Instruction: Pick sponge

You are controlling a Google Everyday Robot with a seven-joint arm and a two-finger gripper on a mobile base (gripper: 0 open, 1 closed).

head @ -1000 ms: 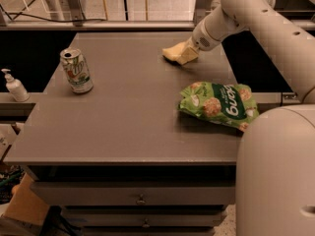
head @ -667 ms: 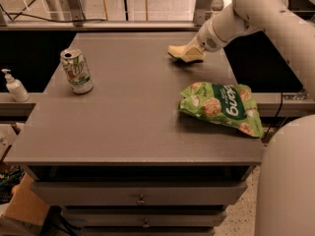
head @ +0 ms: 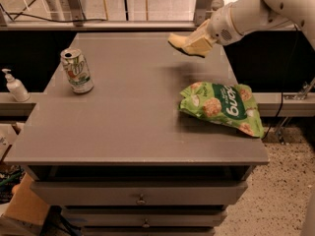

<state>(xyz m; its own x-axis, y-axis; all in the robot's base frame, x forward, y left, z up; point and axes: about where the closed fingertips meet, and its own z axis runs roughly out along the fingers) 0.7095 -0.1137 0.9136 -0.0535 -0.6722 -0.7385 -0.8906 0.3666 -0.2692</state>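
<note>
My gripper (head: 191, 44) hangs above the far right part of the grey table (head: 128, 127), at the end of the white arm (head: 246, 14) that reaches in from the upper right. Its pale yellow pads are shut on the pale yellow sponge (head: 178, 41), which sticks out to the left of the pads. The sponge is off the table surface, and a faint shadow lies below it. No other sponge shows on the table.
A green snack bag (head: 221, 107) lies on the right side of the table, below the gripper. A green-and-white soda can (head: 77, 71) stands upright at the left. A soap dispenser bottle (head: 15, 85) stands on a ledge left of the table. Drawers sit under the table front.
The gripper was down at the table around the sponge. It has now risen off the surface with the sponge in it, and the arm has drawn back to the right.
</note>
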